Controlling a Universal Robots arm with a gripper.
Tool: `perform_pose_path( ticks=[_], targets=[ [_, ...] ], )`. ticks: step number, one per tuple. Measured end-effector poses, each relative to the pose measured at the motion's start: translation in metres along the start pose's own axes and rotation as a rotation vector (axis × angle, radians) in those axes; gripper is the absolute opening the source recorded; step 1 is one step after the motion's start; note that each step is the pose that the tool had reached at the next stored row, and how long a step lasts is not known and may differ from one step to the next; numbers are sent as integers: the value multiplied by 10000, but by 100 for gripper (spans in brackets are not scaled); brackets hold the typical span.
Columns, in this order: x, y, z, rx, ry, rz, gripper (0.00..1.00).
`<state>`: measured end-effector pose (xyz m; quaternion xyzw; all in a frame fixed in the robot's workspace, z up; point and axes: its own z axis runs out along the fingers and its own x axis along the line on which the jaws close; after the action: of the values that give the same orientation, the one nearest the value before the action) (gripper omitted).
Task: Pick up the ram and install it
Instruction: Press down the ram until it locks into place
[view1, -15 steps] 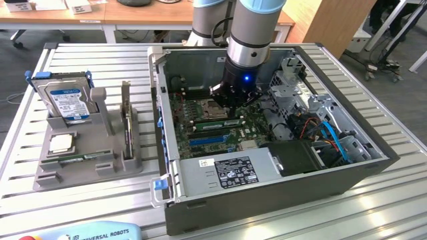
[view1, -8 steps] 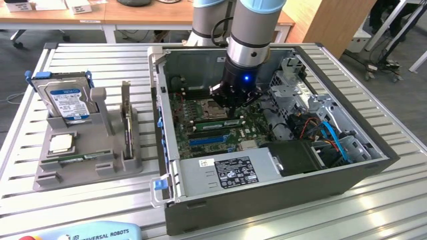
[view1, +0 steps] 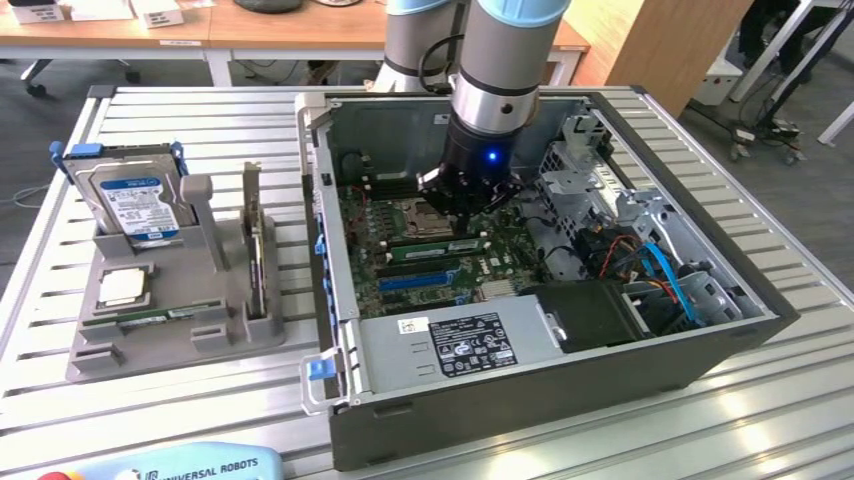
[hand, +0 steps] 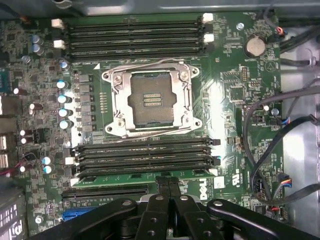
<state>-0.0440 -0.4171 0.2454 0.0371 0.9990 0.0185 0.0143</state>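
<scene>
Gripper (hand: 169, 186) over the motherboard (hand: 240, 85) inside the open computer case (view1: 561, 385). The two fingers are pressed together with no gap and nothing between them. Their tips meet the upper edge of the ram (hand: 125, 179), a narrow green stick standing on edge in the memory slot nearest the gripper. It sits just beside the bank of three empty black slots (hand: 145, 155) that borders the open processor socket (hand: 150, 97). The stick's long axis runs parallel to those slots and crosswise to the arm's approach, and the fingertips sit right of the middle of its length. The fingers close along that same axis, so they cannot be pinching the thin board; contact appears to be from above only. In the exterior view the gripper (view1: 463, 205) hangs straight down onto the ram (view1: 430, 245), which lies directly beneath the tool rather than to either side. Whether the stick is fully seated cannot be told.
</scene>
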Motion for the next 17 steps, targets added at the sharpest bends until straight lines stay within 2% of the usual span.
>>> perform_pose_path(
  ticks=[9, 17],
  targets=[
    [29, -2, -1, -26, 36, -944, 10],
    [100, -4, -3, -29, 40, -1055, 10]
  ],
)
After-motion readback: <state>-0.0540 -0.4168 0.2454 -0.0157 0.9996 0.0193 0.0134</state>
